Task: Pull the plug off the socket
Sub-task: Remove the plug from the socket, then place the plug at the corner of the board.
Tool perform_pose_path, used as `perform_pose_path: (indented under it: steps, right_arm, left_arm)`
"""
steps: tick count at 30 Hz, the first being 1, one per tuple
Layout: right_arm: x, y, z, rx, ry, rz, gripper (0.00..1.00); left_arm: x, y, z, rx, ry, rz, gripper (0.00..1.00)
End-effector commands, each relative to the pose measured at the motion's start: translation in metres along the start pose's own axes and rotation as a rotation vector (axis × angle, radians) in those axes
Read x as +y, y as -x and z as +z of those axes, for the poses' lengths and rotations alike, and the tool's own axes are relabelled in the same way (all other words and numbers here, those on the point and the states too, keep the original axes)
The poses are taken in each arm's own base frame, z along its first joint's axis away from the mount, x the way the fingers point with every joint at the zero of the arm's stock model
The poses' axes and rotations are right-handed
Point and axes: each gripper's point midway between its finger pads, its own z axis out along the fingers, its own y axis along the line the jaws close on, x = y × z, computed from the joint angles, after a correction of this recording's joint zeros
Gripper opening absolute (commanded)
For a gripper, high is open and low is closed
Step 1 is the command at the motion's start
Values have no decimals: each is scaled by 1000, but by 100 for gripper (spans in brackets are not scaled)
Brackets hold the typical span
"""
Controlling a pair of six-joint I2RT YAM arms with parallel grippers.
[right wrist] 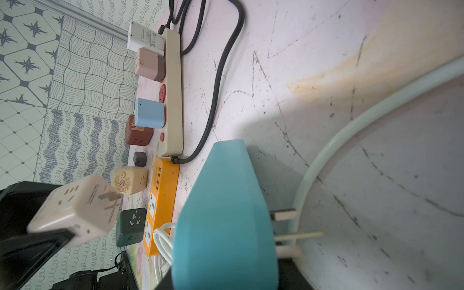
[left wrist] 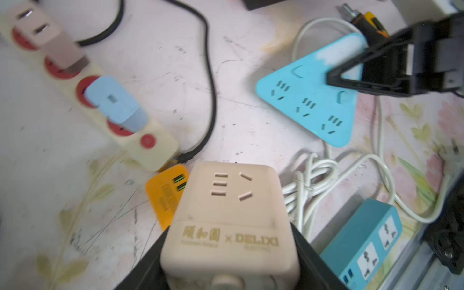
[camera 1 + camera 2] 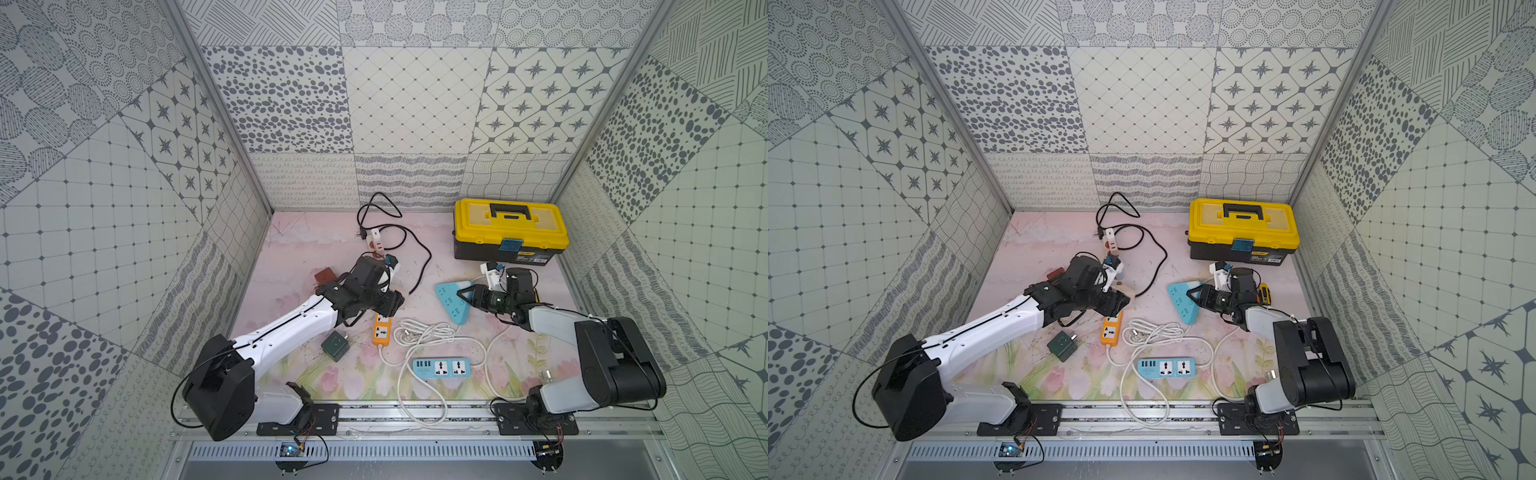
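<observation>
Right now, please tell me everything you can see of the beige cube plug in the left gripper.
The beige cube plug is a rounded block of matte, slightly soiled plastic. One face has socket slots; another carries gold print reading DELIXI. In the right wrist view, flat metal prongs stick out bare, in no socket. The left gripper clamps it between black fingers on two opposite sides. It hangs tilted, apparently clear of the table; nothing else seems to touch it.

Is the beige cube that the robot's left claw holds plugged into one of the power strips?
No, the beige cube hangs in the air with its metal prongs bare, apart from the orange strip.
</observation>
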Motion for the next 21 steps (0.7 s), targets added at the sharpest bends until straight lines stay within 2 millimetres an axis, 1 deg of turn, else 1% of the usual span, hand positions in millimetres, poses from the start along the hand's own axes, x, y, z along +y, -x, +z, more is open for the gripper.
perform_pose_path:
  steps: [1, 4, 5, 9, 11, 14, 15, 18, 20, 21]
  right_arm:
    - [-2, -3, 2, 4, 7, 0, 40]
    - [-1, -2, 2, 1, 9, 0, 41]
    - [-1, -2, 1, -1, 7, -1, 41]
    - [-2, -2, 0, -3, 2, -5, 43]
    - [-2, -2, 0, -4, 1, -5, 44]
    - [-2, -2, -1, -9, -6, -7, 48]
    - [-3, -2, -1, -10, -9, -6, 50]
    - [-4, -1, -3, -16, -25, -9, 58]
    - [-5, 0, -5, -23, -38, -14, 62]
    - [-6, 0, -6, -26, -49, -14, 64]
  left_arm:
    - [79, -5, -4, -87, 189, -456, 16]
    - [114, -18, 2, -52, 305, -589, 15]
    - [120, -21, 3, -37, 344, -608, 15]
    - [140, -34, 10, 48, 489, -647, 13]
    - [148, -44, 10, 85, 550, -648, 13]
    - [161, -52, 6, 105, 648, -653, 15]
    - [165, -54, 3, 110, 682, -652, 19]
    - [175, -59, -6, 122, 777, -671, 57]
    - [177, -59, -9, 130, 795, -669, 77]
    - [176, -58, -10, 128, 791, -671, 85]
